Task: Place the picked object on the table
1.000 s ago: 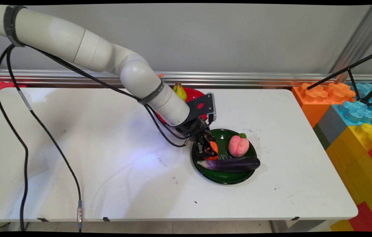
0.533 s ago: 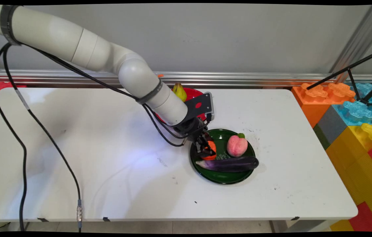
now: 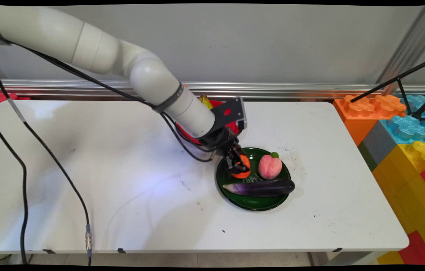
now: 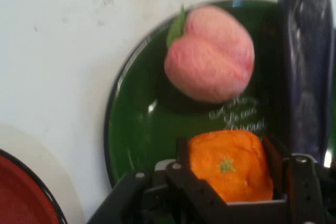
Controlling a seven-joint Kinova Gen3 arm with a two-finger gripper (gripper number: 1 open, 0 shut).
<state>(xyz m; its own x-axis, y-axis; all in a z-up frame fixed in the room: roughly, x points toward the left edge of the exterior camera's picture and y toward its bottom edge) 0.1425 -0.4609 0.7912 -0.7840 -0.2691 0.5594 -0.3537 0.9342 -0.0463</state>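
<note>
An orange (image 3: 243, 167) is clamped between the fingers of the gripper (image 3: 237, 166), which is closed onto its two sides; in the hand view the fruit's green stem mark (image 4: 226, 165) is turned toward the camera. The orange is held over the plate (image 3: 257, 203) near its 10 o'clock rim; whether it touches the plate cannot be told. A peach (image 3: 270, 166) sits just beside it, at the plate's 1 o'clock. An eggplant (image 3: 263, 187) lies across the plate's 6 o'clock half, its long axis running 9 to 3 o'clock, the pale end at 9. A red bowl (image 3: 218, 107) with a yellow fruit (image 3: 205, 101) stands on the worktop (image 3: 122, 169) at 11 o'clock from the plate.
</note>
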